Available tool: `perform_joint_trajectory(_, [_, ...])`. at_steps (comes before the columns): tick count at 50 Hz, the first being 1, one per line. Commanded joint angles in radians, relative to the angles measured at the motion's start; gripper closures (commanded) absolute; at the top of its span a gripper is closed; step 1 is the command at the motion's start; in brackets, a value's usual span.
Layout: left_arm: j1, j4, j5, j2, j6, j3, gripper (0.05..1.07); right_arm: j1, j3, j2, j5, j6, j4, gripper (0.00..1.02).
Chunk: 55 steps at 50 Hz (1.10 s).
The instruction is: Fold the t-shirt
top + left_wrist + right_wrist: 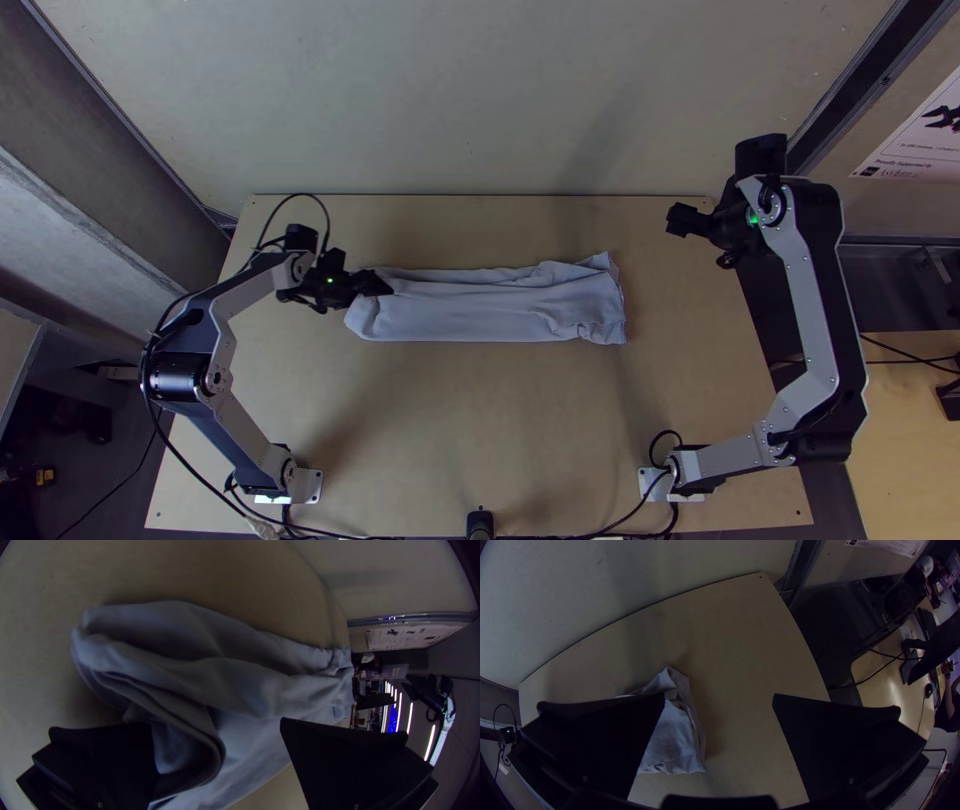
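One t-shirt, one wooden table, two robot arms, two end effectors.

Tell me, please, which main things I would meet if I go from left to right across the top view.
Left gripper → t-shirt → right gripper → printed sheet.

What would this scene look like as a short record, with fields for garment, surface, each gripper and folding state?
Garment: pale t-shirt, a long, narrow, wrinkled strip
Surface: light wooden table
Left gripper: open, at the strip's left end
Right gripper: open, away from the cloth
Folding state: narrowed, not yet folded end to end
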Motion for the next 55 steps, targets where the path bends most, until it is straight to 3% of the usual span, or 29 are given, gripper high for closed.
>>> perform_joint_trajectory(1, [-0.085,0.002,-0.068,0.057,-0.069,-0.025,0.09,0.004,-0.046,-0.039,-0.004,0.027,0.011,0.03])
perform_joint_trajectory(15, [-0.218,0.007,-0.264,0.104,-0.117,0.004,0.13,0.022,-0.178,-0.092,-0.005,0.048,0.068,0.03])
perform_joint_trajectory(18, [-0.229,0.007,-0.328,0.108,-0.127,0.004,0.36,0.022,-0.206,-0.106,-0.005,0.05,0.083,0.03])
perform_joint_trajectory(22, [-0.224,0.008,-0.368,0.106,-0.149,0.012,0.97,0.025,-0.23,-0.115,-0.005,0.053,0.095,0.03])
perform_joint_trajectory(23, [-0.22,0.008,-0.37,0.106,-0.146,0.013,1.06,0.025,-0.235,-0.117,-0.005,0.053,0.1,0.03])
perform_joint_trajectory(38, [-0.088,-0.122,-0.448,0.057,-0.062,0.058,1.04,0.059,-0.322,-0.132,-0.005,0.084,0.166,0.03])
perform_joint_trajectory(55, [0.227,-0.272,-0.566,0.0,0.212,0.168,1.04,0.071,-0.348,-0.114,-0.004,0.102,0.216,0.03])
